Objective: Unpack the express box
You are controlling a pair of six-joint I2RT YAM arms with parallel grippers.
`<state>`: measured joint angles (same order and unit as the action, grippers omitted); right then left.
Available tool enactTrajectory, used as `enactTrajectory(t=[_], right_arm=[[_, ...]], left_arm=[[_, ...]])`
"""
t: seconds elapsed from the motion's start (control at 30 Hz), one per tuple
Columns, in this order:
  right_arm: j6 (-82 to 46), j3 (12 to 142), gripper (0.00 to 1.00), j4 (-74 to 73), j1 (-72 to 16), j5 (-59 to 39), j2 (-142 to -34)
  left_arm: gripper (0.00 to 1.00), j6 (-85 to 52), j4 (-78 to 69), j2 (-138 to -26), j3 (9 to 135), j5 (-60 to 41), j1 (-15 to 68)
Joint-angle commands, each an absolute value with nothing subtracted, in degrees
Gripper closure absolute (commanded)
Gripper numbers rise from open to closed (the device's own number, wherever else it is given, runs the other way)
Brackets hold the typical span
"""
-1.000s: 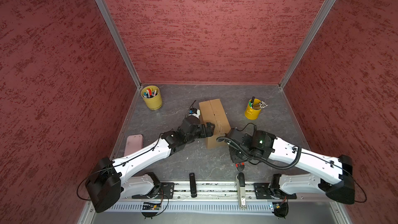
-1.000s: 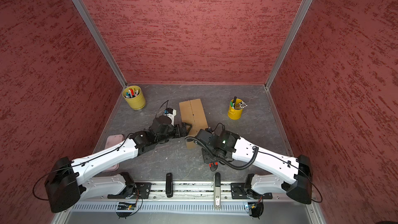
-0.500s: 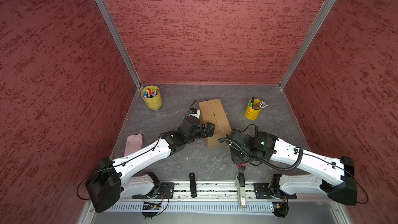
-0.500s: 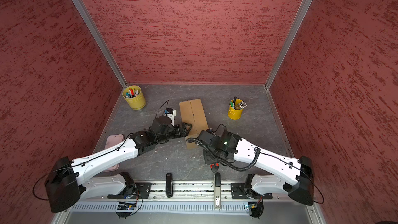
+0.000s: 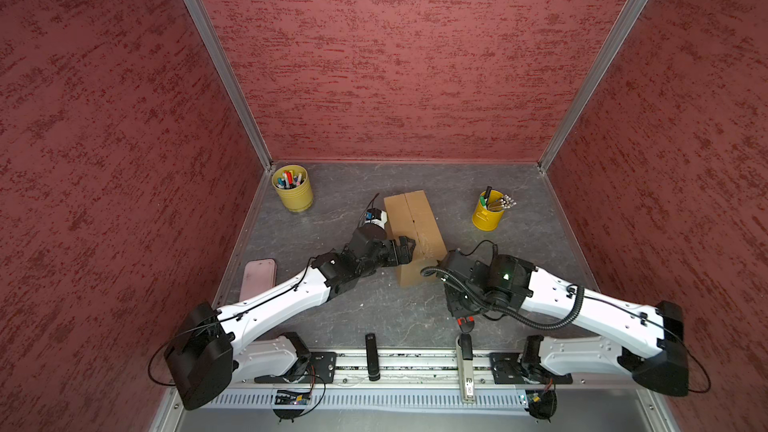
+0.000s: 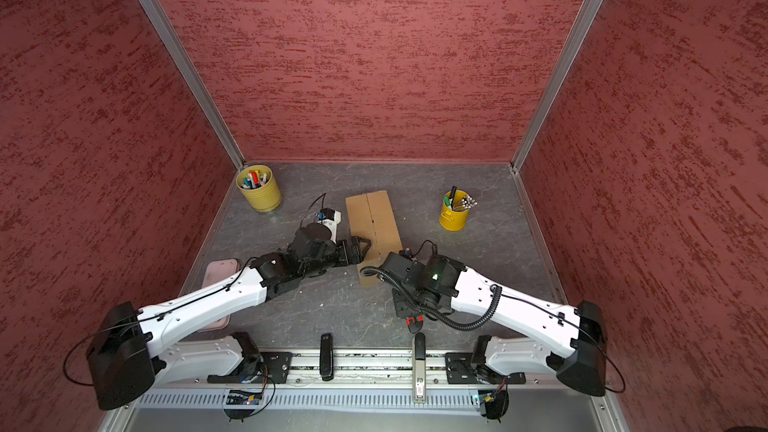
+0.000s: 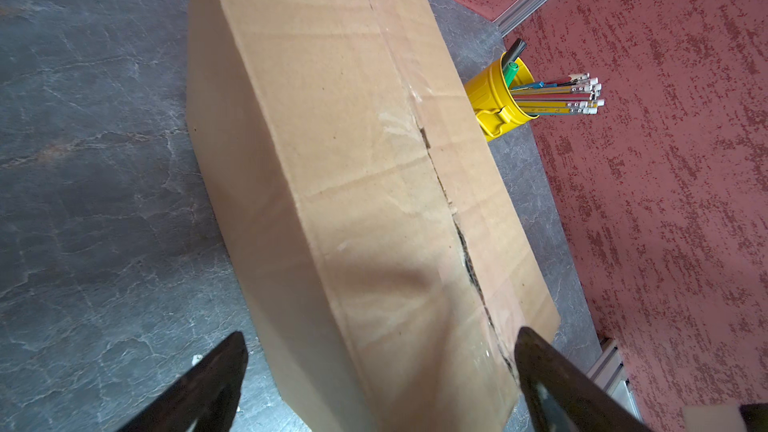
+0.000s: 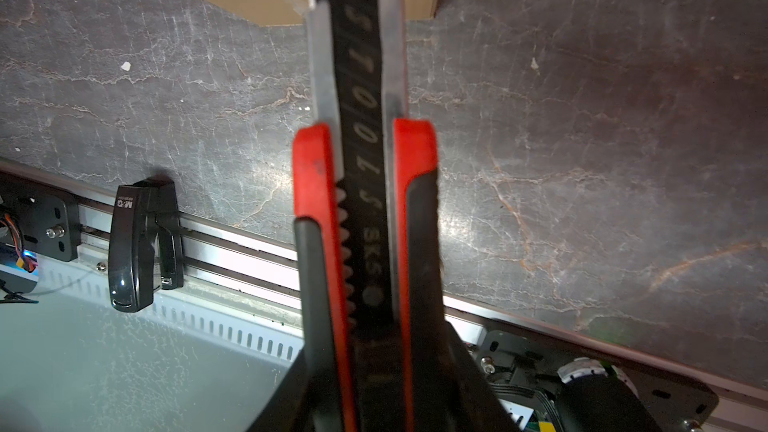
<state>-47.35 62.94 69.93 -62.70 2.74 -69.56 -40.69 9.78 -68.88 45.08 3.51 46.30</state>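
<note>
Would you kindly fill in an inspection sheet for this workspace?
Surface: grey marbled tabletop, white specks.
Job's things: express box, flaps down, centre seam partly split; utility knife, blade extended towards the box's near end.
Clutter: yellow marker cup, yellow pencil cup, pink case, black stapler on the front rail.
End effectors: left end effector open at the box's edge; right end effector shut on the utility knife.
Cables: corrugated hose loops off the right arm.
Surroundings: red textured walls, aluminium posts.

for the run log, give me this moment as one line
left gripper: open, at express box side | right gripper: shut on utility knife, blade toward box | flaps: closed
</note>
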Motion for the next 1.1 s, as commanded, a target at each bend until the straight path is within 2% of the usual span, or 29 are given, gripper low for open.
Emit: enactTrajectory(t=[0.0,1.07], right_arm=[[-48.03,64.75,0.97,70.07,-63.11,3.66,-69.7],[-46.79,69.16,0.97,72.47,-63.02,5.34,-72.59]], left_arm=[[0.0,-41.0,8.7,-68.27,44.8,3.71,46.58],[0.0,-41.09,7.67,-67.2,43.52,3.41,46.58]])
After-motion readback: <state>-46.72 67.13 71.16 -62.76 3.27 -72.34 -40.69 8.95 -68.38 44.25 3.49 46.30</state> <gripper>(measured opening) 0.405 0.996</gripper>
